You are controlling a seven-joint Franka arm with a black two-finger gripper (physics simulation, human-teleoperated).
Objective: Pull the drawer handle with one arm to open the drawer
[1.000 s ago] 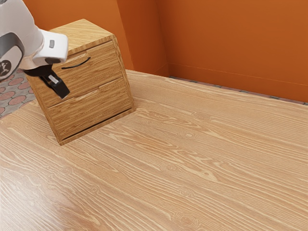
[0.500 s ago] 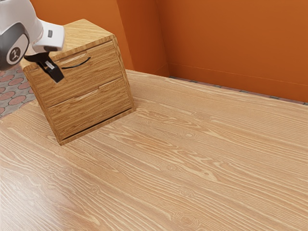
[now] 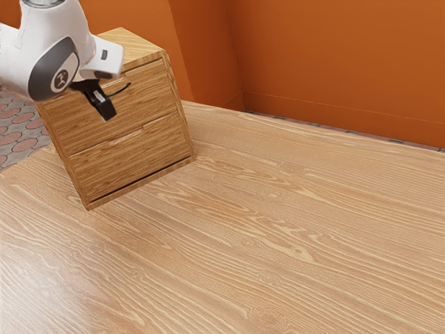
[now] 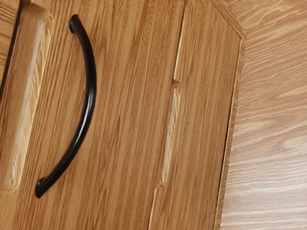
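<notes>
Hovering before the top drawer (image 3: 142, 94) of the wooden cabinet (image 3: 132, 153), the gripper (image 3: 104, 106) sits just beside the black handle (image 4: 90, 91), apparently not yet around it. Whether it is open or closed I cannot tell. The drawer looks shut. A misaligned grasp could slip off the thin bar, and a skewed pull might drag the cabinet across the table (image 3: 278, 229). A small white mark on the arm (image 3: 59, 78) is unreadable.

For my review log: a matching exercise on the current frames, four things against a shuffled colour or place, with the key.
Things:
1. drawer handle
2. wall
3. gripper
4. cabinet

Descriptions:
A. orange
B. light wood, at the exterior view's left
C. thin curved black bar
D. black, close in front of the cabinet's upper front

Pairs: 1-C, 2-A, 3-D, 4-B
</notes>
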